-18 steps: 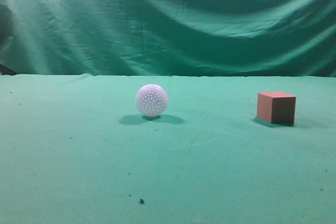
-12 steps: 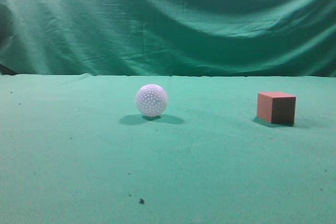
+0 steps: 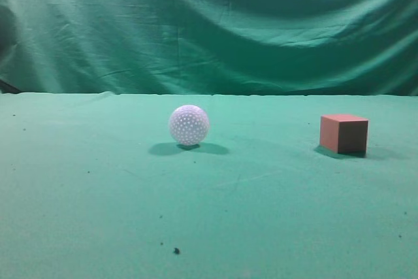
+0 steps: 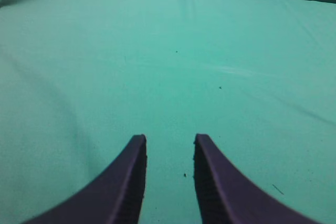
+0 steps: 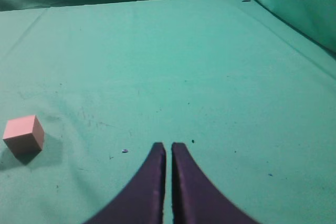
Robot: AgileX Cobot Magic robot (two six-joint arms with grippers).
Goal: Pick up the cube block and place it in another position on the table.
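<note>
From my station I judge the job has not really started: the small reddish-brown matte cube block (image 3: 343, 134) sits untouched on the green cloth-covered counter (image 3: 98, 213), off to the right in the exterior view and well apart from the white dimpled ball (image 3: 189, 125) near the middle. Neither arm shows in that view.

On my right wrist feed the right gripper (image 5: 168, 148) has its dark fingers (image 5: 155, 179) pressed almost together, only a thin slit between them, holding nothing. The cube (image 5: 23, 134) lies far to the left of them on that feed, near the frame edge, resting flat on the cloth.

On the left wrist feed the left gripper (image 4: 169, 140) has its fingers (image 4: 128, 177) spread apart over bare cloth, also empty, with neither object in sight.

So I take the step in hand as the approach. The right arm looks better placed, I think. Next I would need to part its fingers wider than the cube, swing toward it, square up to two opposite faces, and descend before closing.
</note>
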